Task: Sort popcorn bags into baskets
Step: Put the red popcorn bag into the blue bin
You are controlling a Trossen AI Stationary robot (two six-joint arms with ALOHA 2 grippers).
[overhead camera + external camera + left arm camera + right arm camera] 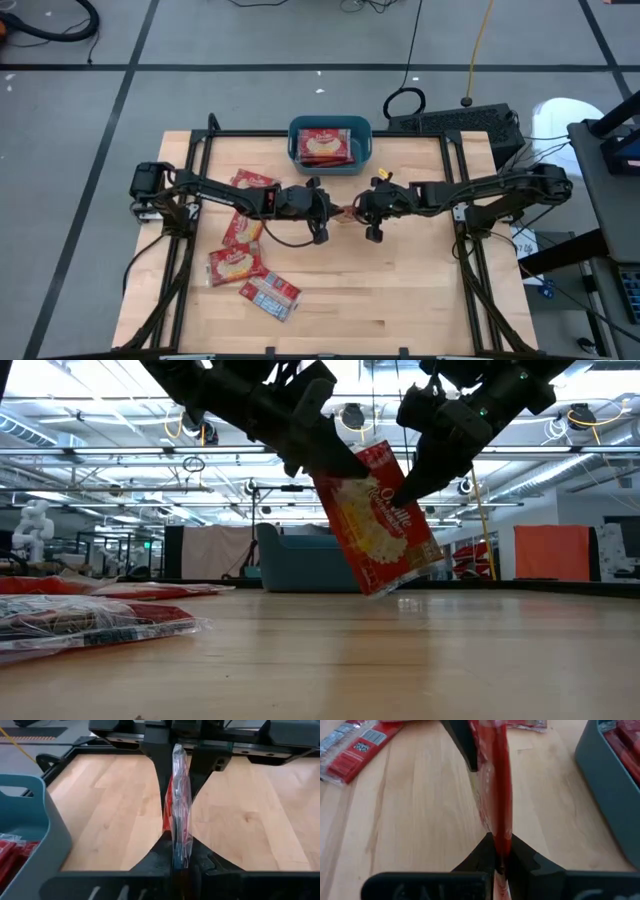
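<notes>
High view overhead, slanting down, whole table (400,300). Low view table-level, facing room. Both wrist views close, facing each other along same held popcorn bag (180,805), shared with low view.

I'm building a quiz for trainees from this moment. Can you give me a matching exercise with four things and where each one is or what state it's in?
Things:
1. held popcorn bag
2. teal basket
3. left pincer
4. bag showing its back

Places or states:
A. lying flat near the table's front left
B. hanging in the air between both pincers
C. at the table's far edge, bags inside
D. shut on one edge of the held bag

Pairs: 1-B, 2-C, 3-D, 4-A
</notes>
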